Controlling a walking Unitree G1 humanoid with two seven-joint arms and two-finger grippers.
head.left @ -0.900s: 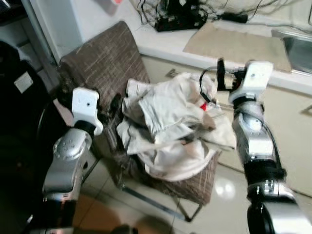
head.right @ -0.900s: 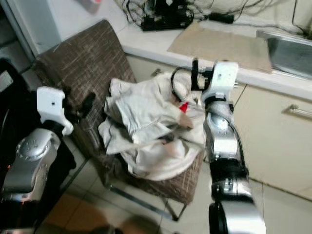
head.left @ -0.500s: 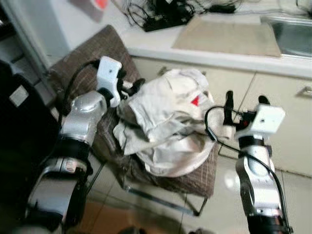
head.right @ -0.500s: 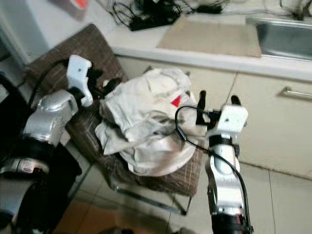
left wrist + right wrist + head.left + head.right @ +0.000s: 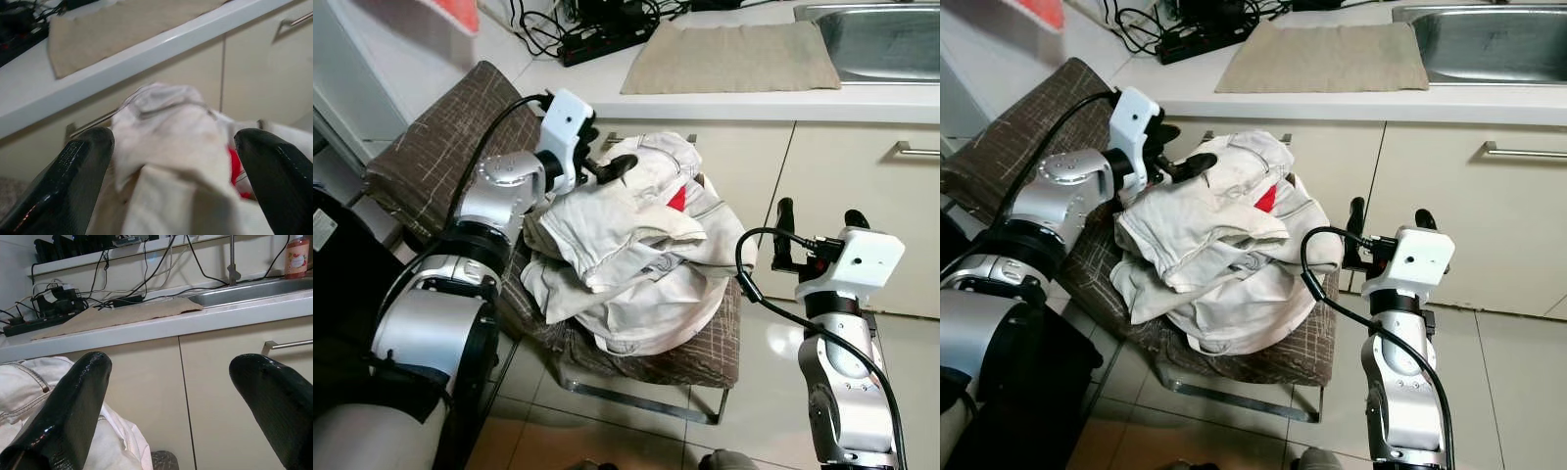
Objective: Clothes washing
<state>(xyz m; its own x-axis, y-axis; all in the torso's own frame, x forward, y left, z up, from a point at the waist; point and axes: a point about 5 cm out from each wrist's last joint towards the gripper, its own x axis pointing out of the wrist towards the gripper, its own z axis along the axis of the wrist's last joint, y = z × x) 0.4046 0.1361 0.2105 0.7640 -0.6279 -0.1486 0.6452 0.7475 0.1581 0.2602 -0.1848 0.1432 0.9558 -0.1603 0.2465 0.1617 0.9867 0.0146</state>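
Both arms raised, left gripper (image 5: 173, 161) and right gripper (image 5: 171, 396) fingers spread.

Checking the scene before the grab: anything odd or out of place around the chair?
The pile of pale clothes is heaped loosely on the brown chair, slumped toward the seat's front edge and hanging slightly over it. The chair stands right against the cabinet. Left gripper sits open at the pile's top; right gripper is open beside the chair. Nothing spilled or damaged.

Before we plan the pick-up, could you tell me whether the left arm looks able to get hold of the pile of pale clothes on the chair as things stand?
Probably yes. The left gripper hovers open over the top of the pale clothes on the chair, with nothing in between; the cloth lies right between its fingers.
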